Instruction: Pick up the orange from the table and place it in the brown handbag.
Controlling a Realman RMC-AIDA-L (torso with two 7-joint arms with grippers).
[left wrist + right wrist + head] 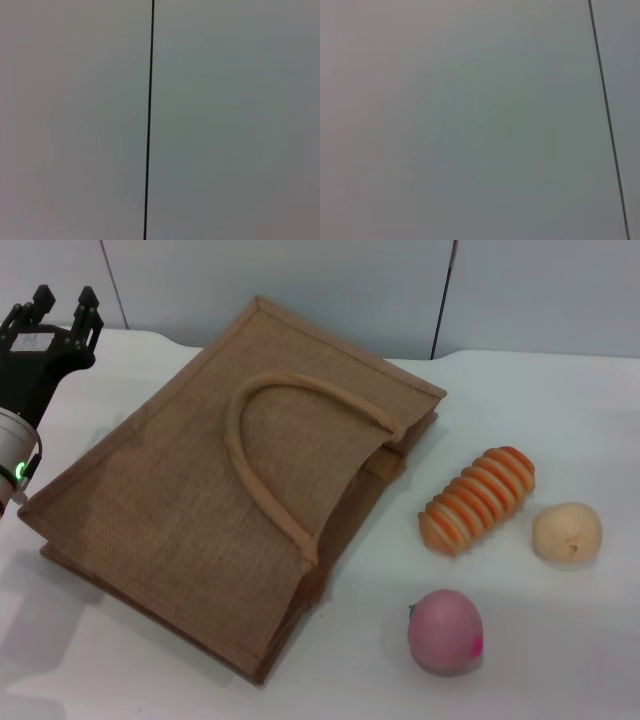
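Head view: it alone is showing the worktop, the bag, the fruits and one arm.
Left wrist view: it is showing only a plain grey wall panel with a thin dark seam running through it (nothing of the worktop).
Right wrist view: it is showing the same kind of grey panel, with a dark seam crossing one side.
Surface: the white worktop is lying smooth and bare between the things; grey wall panels are standing behind its far edge.
Brown handbag: it is lying flat across the left half of the worktop, reaching from near the far edge toward the near edge, with its mouth turned toward the right side.
Handle: a lighter tan loop is lying on top of the bag's upper face.
Bag contents: the inside is hidden, so I cannot tell.
Orange: I cannot place it from these views.
Striped piece: this long, ridged, orange-and-white thing is lying just beside the bag's mouth.
Pale peach ball: it is sitting near the right edge, close to the striped piece.
Pink fruit: it is resting toward the near edge, apart from the others.
Left end effector: it is hanging over the far left corner, released, fingers spread and holding nothing.
Right end effector: no view is showing it.
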